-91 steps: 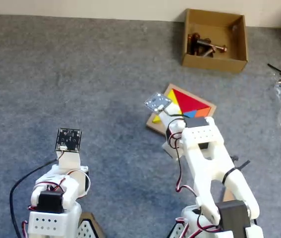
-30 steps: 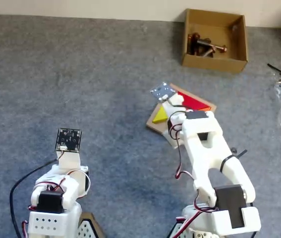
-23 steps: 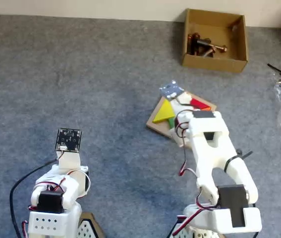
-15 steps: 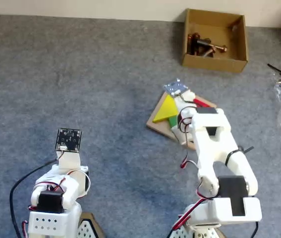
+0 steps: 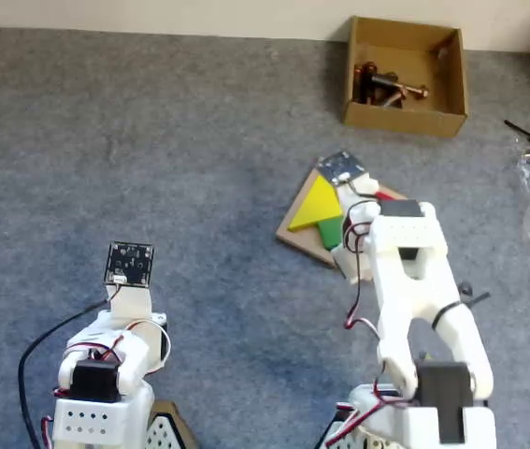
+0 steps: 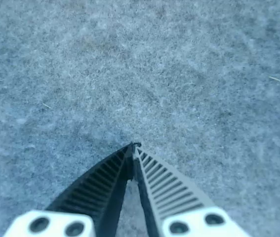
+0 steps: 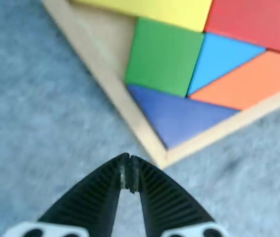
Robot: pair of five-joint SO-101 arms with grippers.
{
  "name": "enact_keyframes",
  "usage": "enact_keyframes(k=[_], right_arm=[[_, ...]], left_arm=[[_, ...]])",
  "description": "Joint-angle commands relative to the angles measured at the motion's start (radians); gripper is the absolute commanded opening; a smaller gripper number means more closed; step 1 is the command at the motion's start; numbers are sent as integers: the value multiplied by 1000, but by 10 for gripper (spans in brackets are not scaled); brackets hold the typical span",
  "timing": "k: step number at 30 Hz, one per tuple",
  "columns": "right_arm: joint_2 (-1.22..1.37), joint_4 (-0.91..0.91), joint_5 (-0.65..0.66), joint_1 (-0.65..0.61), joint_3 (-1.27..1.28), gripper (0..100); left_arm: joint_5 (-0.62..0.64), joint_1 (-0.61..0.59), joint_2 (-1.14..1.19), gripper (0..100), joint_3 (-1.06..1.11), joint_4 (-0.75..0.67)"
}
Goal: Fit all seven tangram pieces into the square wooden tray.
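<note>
While your right arm [image 5: 414, 281] reaches over the near part of the square wooden tray [image 5: 293, 237], its jaws are closed together with nothing between them, and their tips sit just off the tray's corner, over the grey felt desk [image 5: 152, 140]. The tray lies turned like a diamond, near the middle of the desk.

Through the right wrist camera you see these pieces seated in it:
- dark blue triangle [image 7: 179, 116] in the corner nearest the jaws
- green square [image 7: 164, 54] touching it
- light blue triangle [image 7: 219, 57] beside the green square
- orange piece [image 7: 248, 81] along the rim
- red piece [image 7: 253, 19] and yellow triangle [image 7: 149, 7] farther in

A bare wedge of tray floor [image 7: 105, 34] shows between the green square and the rim.

Your left arm [image 5: 120, 346] is well apart from the tray, its jaws pressed together over bare felt. A cardboard box [image 5: 405, 75] sits at the far edge.
</note>
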Motion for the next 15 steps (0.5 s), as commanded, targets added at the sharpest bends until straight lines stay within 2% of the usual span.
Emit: enact_keyframes(k=[1,8,15], right_arm=[[-122,110,-12,39,-58,17],[-240,240,-206,226,-54,37],[-248,348,-216,266,-41,39]], left_arm=[[8,16,-7,5,19,-3],[8,16,-7,5,19,-3],[8,16,-7,5,19,-3]])
